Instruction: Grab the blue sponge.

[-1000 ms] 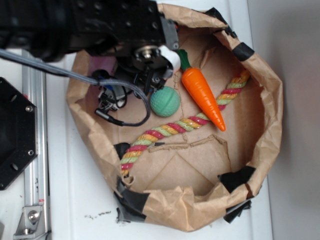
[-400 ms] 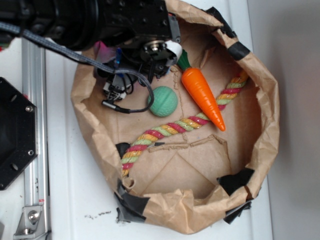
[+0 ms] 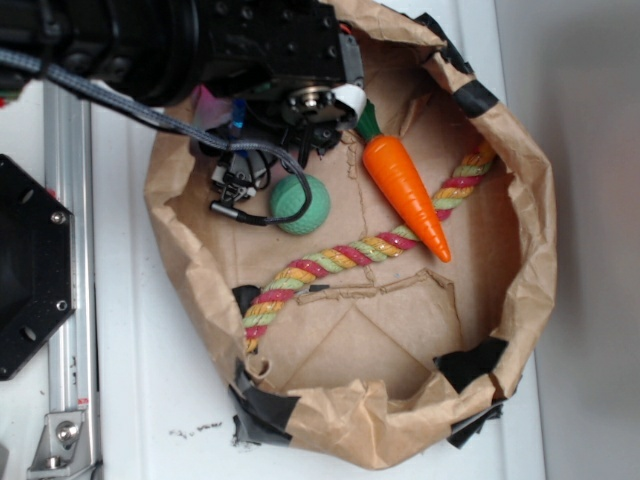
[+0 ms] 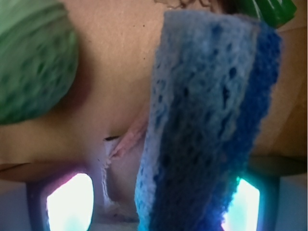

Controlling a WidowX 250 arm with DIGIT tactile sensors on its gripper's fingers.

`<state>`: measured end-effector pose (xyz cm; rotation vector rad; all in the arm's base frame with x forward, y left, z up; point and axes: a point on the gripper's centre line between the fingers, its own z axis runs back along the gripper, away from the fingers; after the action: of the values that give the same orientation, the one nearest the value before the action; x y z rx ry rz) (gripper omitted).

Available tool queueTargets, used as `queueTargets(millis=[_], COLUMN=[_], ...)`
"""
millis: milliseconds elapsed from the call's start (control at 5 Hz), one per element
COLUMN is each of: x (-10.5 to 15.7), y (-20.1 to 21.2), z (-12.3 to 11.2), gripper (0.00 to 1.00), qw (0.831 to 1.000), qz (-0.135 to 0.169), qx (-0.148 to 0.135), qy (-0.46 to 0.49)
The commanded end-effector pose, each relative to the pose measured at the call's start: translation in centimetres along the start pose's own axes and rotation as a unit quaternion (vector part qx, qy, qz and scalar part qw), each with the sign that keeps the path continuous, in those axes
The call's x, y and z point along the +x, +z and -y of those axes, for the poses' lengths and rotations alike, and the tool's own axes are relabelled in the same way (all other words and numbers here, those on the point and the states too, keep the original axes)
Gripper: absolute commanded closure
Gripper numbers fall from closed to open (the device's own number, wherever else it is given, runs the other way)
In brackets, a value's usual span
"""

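Note:
In the wrist view the blue sponge (image 4: pixel 207 120) stands on edge between the jaws and fills the right half of the frame. It presses against the right finger, and a pale pink strip shows between it and the left finger. My gripper (image 4: pixel 156 202) is open around it. In the exterior view the gripper (image 3: pixel 233 185) hangs under the black arm at the upper left of the paper bag tray (image 3: pixel 530 250). The arm and cables hide the sponge there.
A green ball (image 3: pixel 301 205) lies just right of the gripper, seen close at the wrist view's upper left (image 4: pixel 29 57). An orange toy carrot (image 3: pixel 405 195) and a coloured rope (image 3: pixel 340 258) lie across the tray. A metal rail (image 3: pixel 70 300) runs along the left.
The arm and gripper have shifted a little toward the top of the exterior view. The green ball has rolled left, closer to the gripper. The carrot and rope have not moved.

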<state>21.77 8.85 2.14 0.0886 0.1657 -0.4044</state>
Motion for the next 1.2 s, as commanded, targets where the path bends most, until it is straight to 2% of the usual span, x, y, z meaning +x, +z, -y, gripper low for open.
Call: queueTargets(millis=[0,200,400,600,800,1000], x=[0.7,0.5,0.4,1.1,3.0,3.6], y=[1.8,2.3,5.7,11.2,16.7,16.6], z=[-0.4,-0.3,0.6,3.1,5.2,5.8], gripper=[1.0,1.0,1.0,1.0,1.0,1.0], qw=[0.999,0.999,0.991,0.951,0.935,0.928], qz=[0.035,0.045,0.1,0.219,0.208,0.174], qx=[0.011,-0.002,0.022,0.025,-0.01,-0.037], qy=[0.016,0.025,0.089,0.216,0.289,0.329])
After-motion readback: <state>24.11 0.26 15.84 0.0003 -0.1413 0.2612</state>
